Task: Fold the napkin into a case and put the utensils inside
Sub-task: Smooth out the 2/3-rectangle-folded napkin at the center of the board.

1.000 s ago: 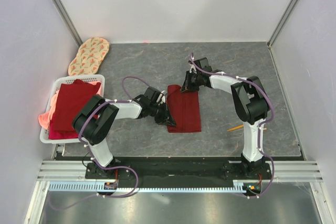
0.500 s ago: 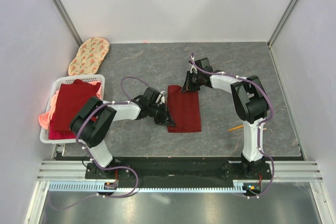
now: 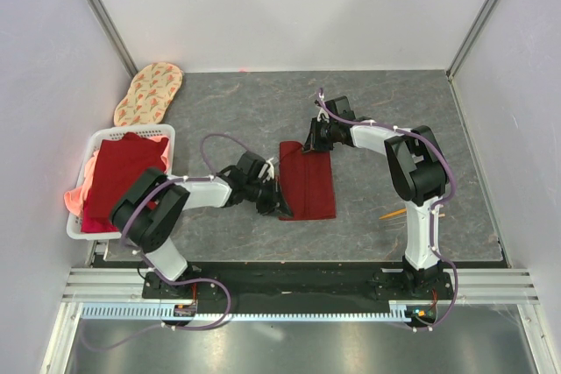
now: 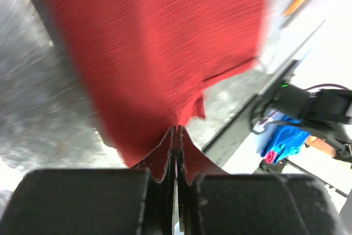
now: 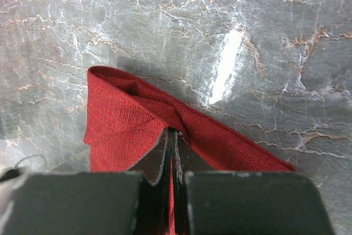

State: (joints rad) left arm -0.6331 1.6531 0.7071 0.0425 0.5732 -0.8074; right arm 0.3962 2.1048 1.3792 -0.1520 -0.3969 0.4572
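1. Left end effector (image 4: pixel 177 131) is clenched but empty, sliding over the napkin (image 3: pixel 308 179) at its left edge near the near corner. In the wrist view the cloth lies beyond the closed fingers.
2. Right end effector (image 5: pixel 171 134) is also clenched, gripping the napkin near the middle of its far end, where the cloth tents into a ridge.
3. Over the last second the left arm's elbow swung out left and back. Its end effector crept a little toward the near edge of the bench (image 3: pixel 219 111). The right arm has hardly moved.
4. Napkin lies mid-bench as a narrow folded rectangle, its outline barely altered.
5. Judgement: only the right grip holds the napkin, so this looks like smoothing before the next fold. The case is not finished.
6. Orange utensil (image 3: pixel 392 214) lies beside the right arm's base, well apart from the napkin and not yet inserted. No other utensils can be made out.
7. Basket (image 3: pixel 131 131) with its cloth stack (image 3: pixel 118 177) and the oval mat (image 3: pixel 149 94) are unchanged on the left.
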